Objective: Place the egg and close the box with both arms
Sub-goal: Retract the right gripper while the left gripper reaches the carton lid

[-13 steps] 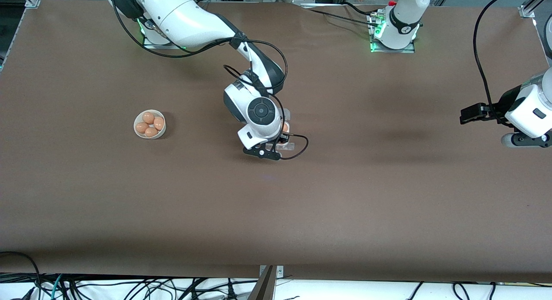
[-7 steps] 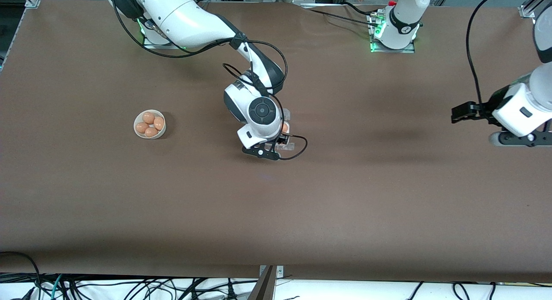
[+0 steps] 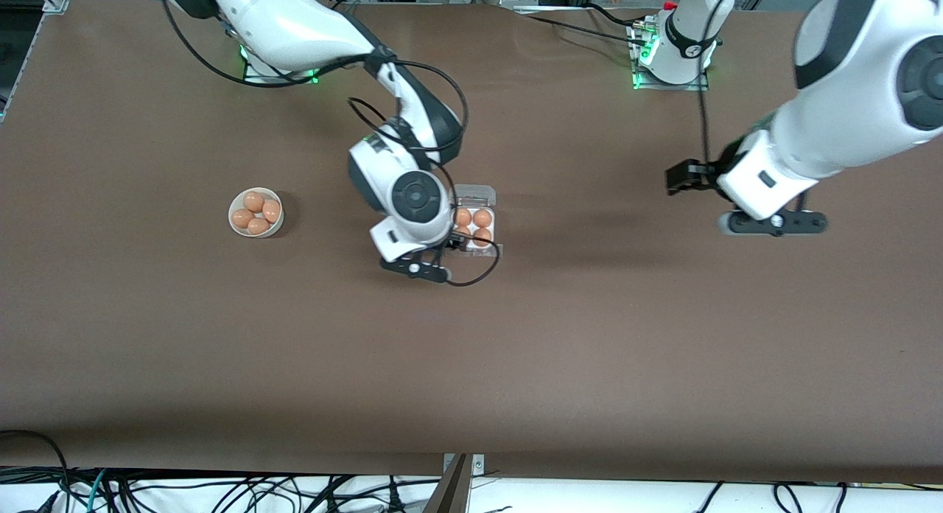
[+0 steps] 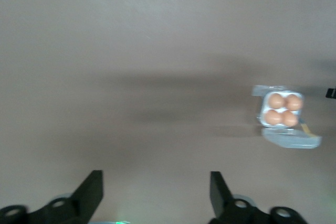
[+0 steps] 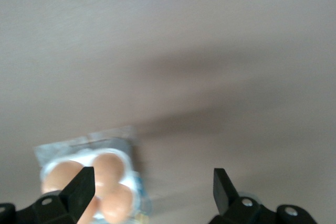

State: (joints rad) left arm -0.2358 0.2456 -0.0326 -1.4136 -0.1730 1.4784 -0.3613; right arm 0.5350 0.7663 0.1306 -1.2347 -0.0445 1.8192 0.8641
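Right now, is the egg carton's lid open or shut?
Open: the egg carton shows four uncovered eggs, and its clear lid lies folded back flat beside the tray.

The right arm's wrist covers part of the box, so one egg cell is half hidden in the front view. In the right wrist view the box is smeared and cut by the picture's edge. Beside the box, the clear lid is too blurred to trace.
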